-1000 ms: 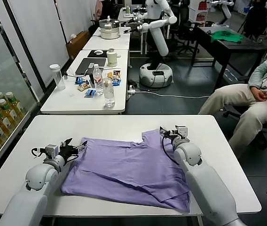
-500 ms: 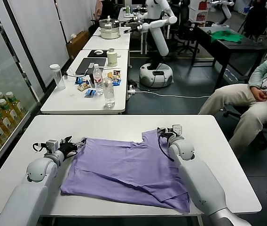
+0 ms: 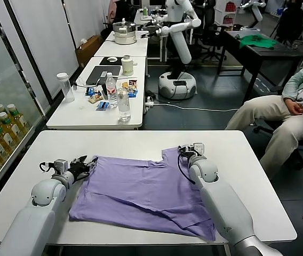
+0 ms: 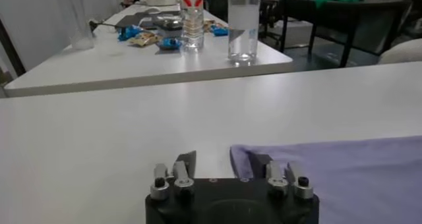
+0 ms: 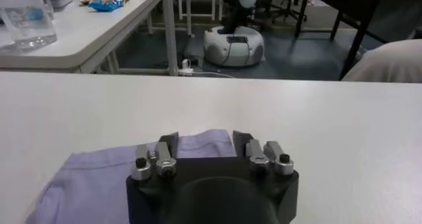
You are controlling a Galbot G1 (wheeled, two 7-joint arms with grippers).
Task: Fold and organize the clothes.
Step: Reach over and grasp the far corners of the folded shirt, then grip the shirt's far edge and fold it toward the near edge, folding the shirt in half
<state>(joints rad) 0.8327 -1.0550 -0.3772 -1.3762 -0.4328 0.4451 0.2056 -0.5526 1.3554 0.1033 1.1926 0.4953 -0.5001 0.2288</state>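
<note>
Both arms reach low over the worktop (image 3: 141,140): left claw (image 4: 224,168) half-closed at the purple T-shirt (image 3: 141,189) corner, right claw (image 5: 206,144) narrowing around its sleeve edge.

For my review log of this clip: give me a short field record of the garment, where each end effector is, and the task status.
garment: lavender-purple short-sleeved T-shirt of thin fabric, partly folded on the white table
left end effector: at the shirt's far left corner, one finger off the cloth, one on it
right end effector: at the far right sleeve, fingers astride its edge
folding: already begun
</note>
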